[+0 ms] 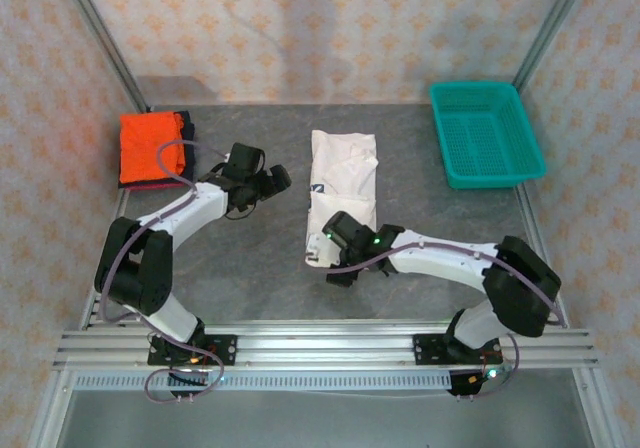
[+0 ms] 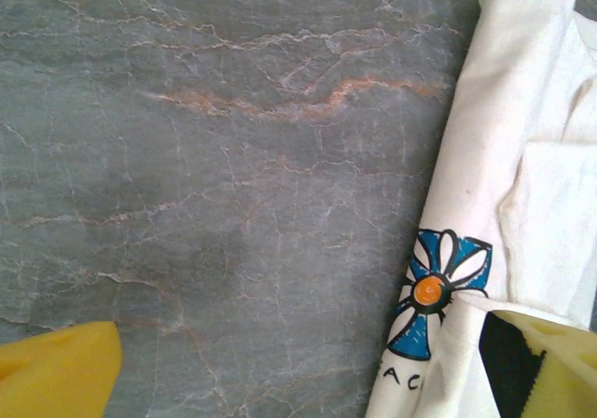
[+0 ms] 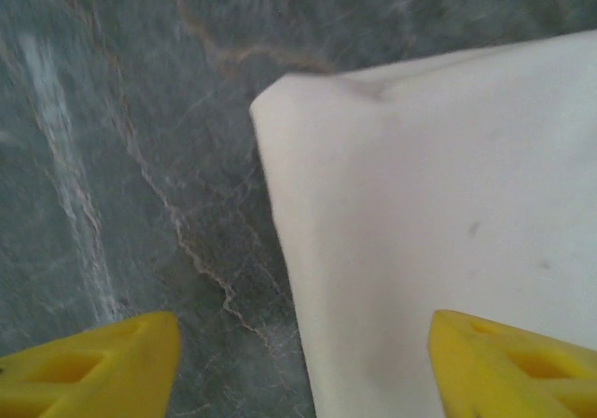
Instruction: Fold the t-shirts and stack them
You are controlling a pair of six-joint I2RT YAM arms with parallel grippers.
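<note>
The white t-shirt (image 1: pixel 342 190) lies folded into a long strip in the middle of the table, its blue daisy print (image 2: pixel 437 290) at the left edge. The orange t-shirt (image 1: pixel 152 146) lies folded on the dark navy one (image 1: pixel 186 125) at the back left. My left gripper (image 1: pixel 281 180) hovers open just left of the white strip; its yellow fingertips (image 2: pixel 58 373) stand wide apart, one over the bare table and the other over the cloth (image 2: pixel 522 157). My right gripper (image 3: pixel 303 371) stands open over the strip's near corner (image 3: pixel 429 213), near the strip's near end (image 1: pixel 334 264), holding nothing.
A teal mesh basket (image 1: pixel 478 87) stands at the back right. The grey marbled table (image 1: pixel 250 268) has bare room between the arms and left of the strip. Metal frame posts and patterned walls close in the back and sides.
</note>
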